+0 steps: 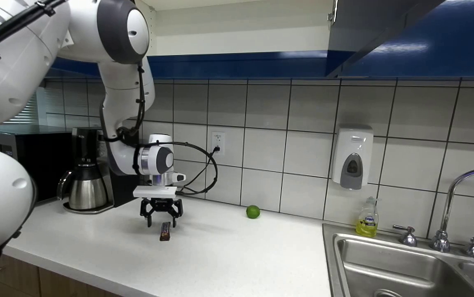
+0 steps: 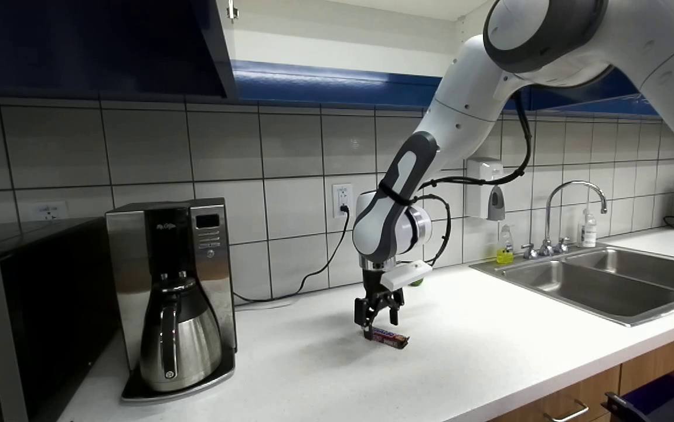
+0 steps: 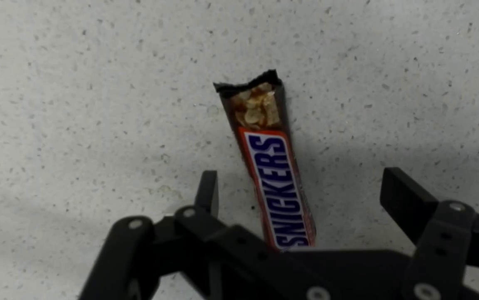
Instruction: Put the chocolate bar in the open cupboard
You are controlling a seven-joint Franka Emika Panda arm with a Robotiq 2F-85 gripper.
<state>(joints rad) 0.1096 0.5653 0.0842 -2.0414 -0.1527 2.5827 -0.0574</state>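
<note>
The chocolate bar is a dark Snickers bar with a red and blue label. It lies flat on the counter, and it also shows in an exterior view and in the wrist view. My gripper is open just above it, also seen in an exterior view. In the wrist view the bar lies between the open fingers, apart from both and nearer the left one; its lower end is hidden by the gripper. The open cupboard, white inside with a dark blue frame, is above in both exterior views.
A coffee maker and a black microwave stand on the counter. A green round object lies by the tiled wall. A sink with a tap is beyond. The cupboard's open door juts outward. A cord hangs from the outlet.
</note>
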